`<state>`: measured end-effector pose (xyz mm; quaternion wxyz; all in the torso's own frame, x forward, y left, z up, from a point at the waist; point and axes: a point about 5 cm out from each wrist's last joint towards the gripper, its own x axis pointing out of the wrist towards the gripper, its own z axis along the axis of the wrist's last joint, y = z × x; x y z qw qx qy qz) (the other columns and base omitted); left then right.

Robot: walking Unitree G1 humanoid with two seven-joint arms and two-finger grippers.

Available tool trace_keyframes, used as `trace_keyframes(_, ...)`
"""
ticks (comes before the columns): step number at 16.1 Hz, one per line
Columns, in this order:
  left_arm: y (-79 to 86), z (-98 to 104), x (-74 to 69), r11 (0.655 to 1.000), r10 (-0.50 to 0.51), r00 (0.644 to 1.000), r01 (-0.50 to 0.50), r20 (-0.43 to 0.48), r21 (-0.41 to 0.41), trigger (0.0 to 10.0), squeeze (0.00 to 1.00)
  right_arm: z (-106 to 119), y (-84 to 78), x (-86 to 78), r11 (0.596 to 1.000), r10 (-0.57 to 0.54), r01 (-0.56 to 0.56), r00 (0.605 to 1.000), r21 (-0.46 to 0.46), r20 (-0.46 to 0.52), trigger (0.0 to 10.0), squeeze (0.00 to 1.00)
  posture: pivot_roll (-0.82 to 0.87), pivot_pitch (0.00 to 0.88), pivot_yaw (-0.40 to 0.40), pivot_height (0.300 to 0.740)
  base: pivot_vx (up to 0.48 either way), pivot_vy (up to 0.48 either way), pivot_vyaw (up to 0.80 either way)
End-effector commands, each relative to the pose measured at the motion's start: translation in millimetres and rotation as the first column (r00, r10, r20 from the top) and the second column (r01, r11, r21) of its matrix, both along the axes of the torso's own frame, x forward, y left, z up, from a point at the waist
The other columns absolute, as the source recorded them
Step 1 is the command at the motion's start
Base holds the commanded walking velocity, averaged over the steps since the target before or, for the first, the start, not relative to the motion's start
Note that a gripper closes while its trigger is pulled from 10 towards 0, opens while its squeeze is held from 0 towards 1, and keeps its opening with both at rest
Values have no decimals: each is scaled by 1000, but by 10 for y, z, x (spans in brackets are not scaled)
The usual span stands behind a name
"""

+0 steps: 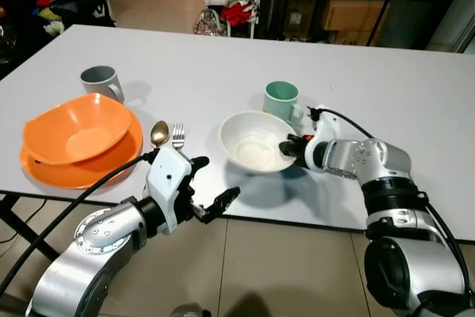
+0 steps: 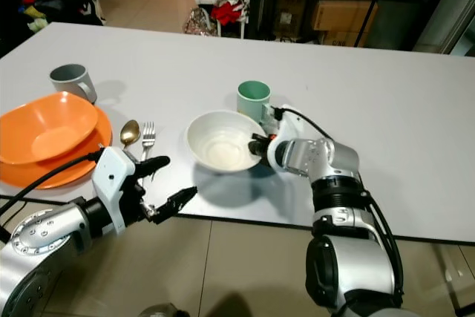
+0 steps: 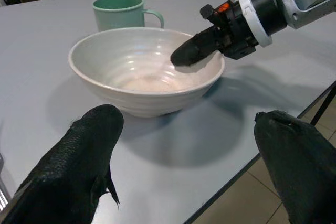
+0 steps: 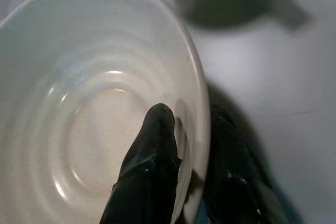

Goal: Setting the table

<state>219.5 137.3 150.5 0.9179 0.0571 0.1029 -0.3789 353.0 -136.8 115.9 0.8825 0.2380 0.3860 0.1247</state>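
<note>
White bowl point(image 1: 256, 141) sits on the tabletop point(image 1: 386, 94), just in front of the green mug point(image 1: 282, 100). Right pincer point(image 4: 186, 153) is clenched on the bowl's rim, one finger inside, one outside. Left pincer point(image 1: 211, 187) is released, spread wide off the tabletop edge, near the fork point(image 1: 178, 136) and spoon point(image 1: 159, 134) beside the bowl.

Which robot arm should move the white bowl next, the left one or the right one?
Probably the right. The right gripper already pinches the white bowl's rim, one finger inside, one outside. The left gripper hangs open off the table's near edge, holding nothing.
</note>
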Motion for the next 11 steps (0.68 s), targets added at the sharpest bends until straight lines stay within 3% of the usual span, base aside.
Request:
trace_keyframes(1, -5, 52, 17, 1000, -2, 1000, 2, 22, 2, 10000, 0, 70, -68, 28, 1000, -21, 21, 1000, 6, 15, 10000, 1000, 98, 0, 14, 740, 0, 0, 0)
trace_keyframes(5, -5, 33, 8, 1000, 3, 1000, -3, 11, 3, 10000, 0, 237, -265, -72, 999, 3, -4, 1000, 34, 28, 10000, 1000, 84, 0, 22, 740, 0, 0, 0)
trace_keyframes(7, 8, 51, 24, 1000, 23, 999, -23, 27, -8, 10000, 0, 366, -346, -214, 996, 83, -85, 995, 31, 57, 10000, 1000, 70, 0, 37, 740, 0, 0, 0)
trace_keyframes(9, 24, 63, 28, 999, 33, 999, -32, 30, -24, 10000, 0, 516, -428, -383, 986, 168, -169, 980, 3, 103, 10000, 1000, 66, 0, 44, 740, 0, 0, 0)
trace_keyframes(11, 30, 88, 3, 998, 40, 999, -38, 31, -46, 10000, 0, 691, -553, -586, 974, 216, -203, 965, -98, 149, 10000, 1000, 66, 0, 46, 740, 0, 0, 0)
